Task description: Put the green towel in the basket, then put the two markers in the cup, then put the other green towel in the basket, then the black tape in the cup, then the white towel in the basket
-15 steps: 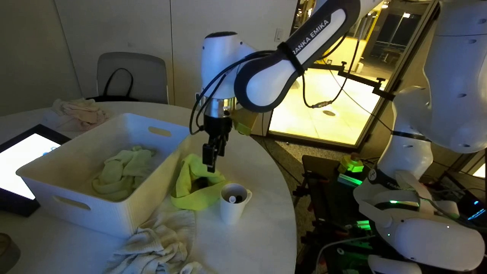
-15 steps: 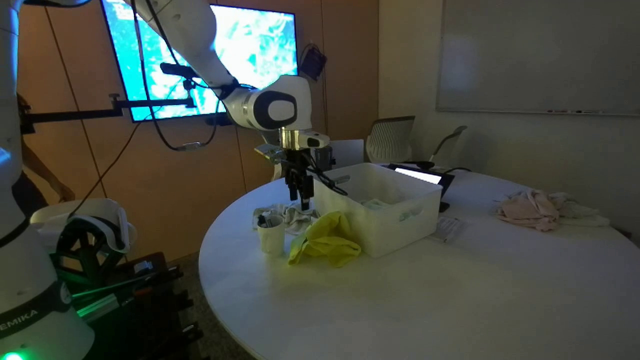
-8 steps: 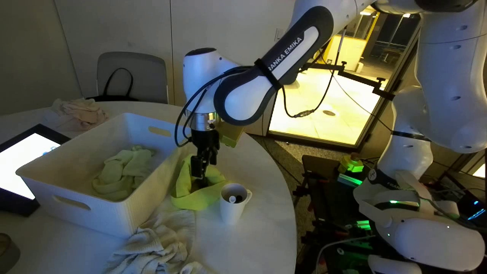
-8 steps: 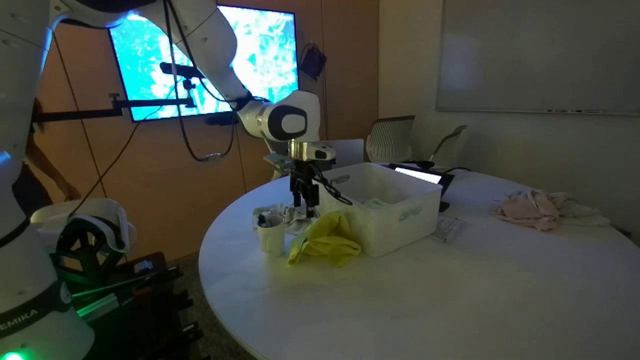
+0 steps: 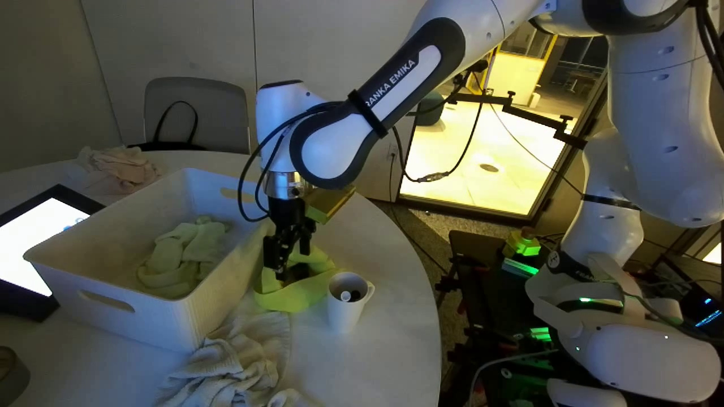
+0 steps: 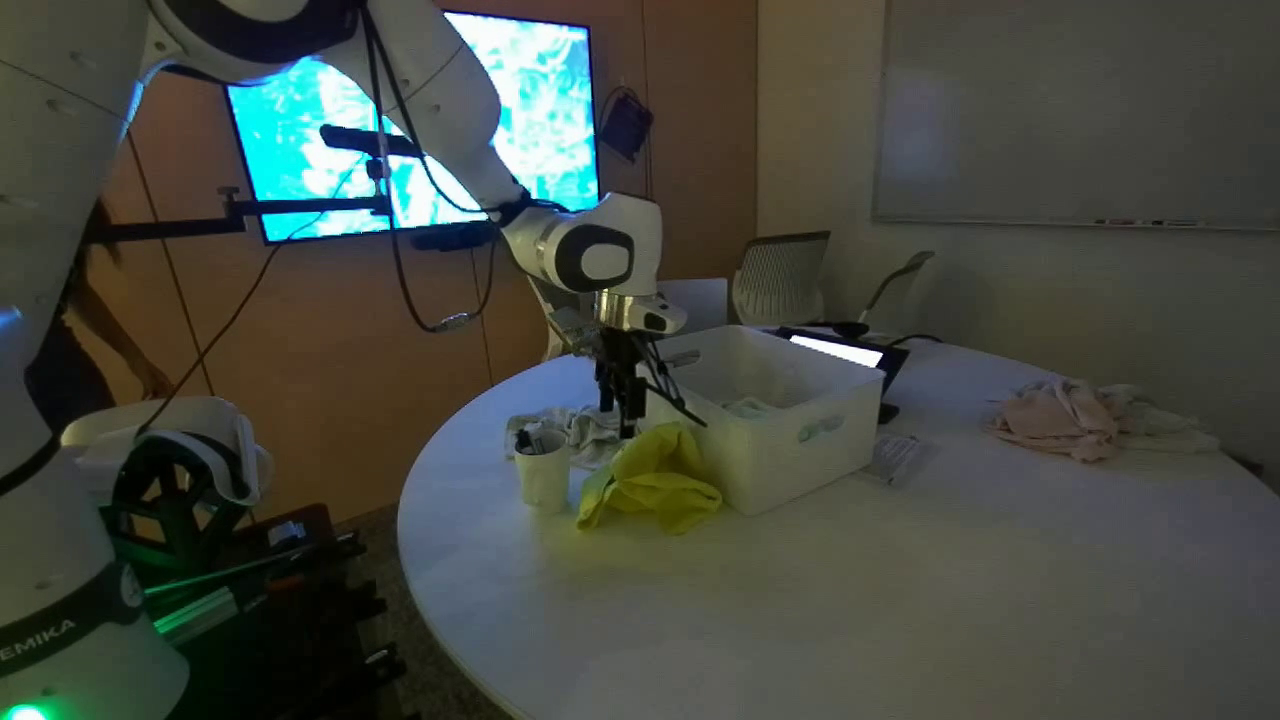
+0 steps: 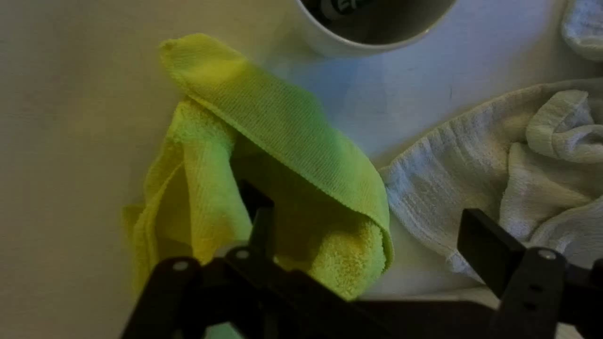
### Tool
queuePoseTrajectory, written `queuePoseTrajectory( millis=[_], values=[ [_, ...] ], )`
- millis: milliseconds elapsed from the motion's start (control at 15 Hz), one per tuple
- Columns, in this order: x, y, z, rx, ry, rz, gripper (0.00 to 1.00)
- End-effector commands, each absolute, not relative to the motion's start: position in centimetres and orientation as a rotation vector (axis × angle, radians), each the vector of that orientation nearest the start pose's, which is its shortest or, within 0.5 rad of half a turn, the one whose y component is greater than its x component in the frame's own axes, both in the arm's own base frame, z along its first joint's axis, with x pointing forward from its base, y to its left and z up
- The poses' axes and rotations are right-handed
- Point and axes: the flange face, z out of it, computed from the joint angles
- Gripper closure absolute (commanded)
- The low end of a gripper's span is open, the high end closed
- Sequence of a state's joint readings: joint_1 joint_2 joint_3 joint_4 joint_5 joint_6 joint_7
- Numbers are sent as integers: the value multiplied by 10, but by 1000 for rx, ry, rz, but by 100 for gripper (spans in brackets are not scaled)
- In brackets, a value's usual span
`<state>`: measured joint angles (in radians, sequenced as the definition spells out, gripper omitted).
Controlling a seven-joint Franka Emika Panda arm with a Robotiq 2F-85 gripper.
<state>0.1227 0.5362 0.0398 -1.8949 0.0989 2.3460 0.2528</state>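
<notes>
A yellow-green towel [image 5: 297, 297] lies bunched on the table beside the white basket [image 5: 136, 322]; it also shows in an exterior view [image 6: 665, 490] and the wrist view [image 7: 292, 127]. Another green towel [image 5: 184, 251] lies in the basket. My gripper [image 5: 293, 263] is open just above the table towel. In the wrist view its fingers [image 7: 367, 219] are wide apart, one over the towel's fold, the other over the white towel's edge; contact is unclear. The white cup [image 5: 344, 316] holds markers [image 5: 346, 295]. The white towel [image 5: 243, 353] lies crumpled in front of the basket. I cannot identify the black tape.
A dark roll [image 5: 11, 373] is cut off at the view's edge. A lit tablet [image 5: 42, 237] stands behind the basket. Pinkish cloths [image 6: 1060, 420] lie farther off on the round table [image 6: 850, 600]. The basket wall [image 6: 790, 455] rises close beside the gripper.
My gripper has moved down and toward the basket, from above the cup side to over the green towel. Its fingers look farther apart. Towels, cup and basket have not moved.
</notes>
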Motion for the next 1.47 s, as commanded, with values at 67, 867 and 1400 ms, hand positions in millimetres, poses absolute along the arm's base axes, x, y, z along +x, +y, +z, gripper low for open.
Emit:
queuePoseTrajectory(
  millis=[67,867,1400],
  values=[
    [632,104,200,-2998,302,207,0],
    [647,116,141,-3047,22,376,0],
    [652,118,125,-3060,-104,369,27]
  ],
)
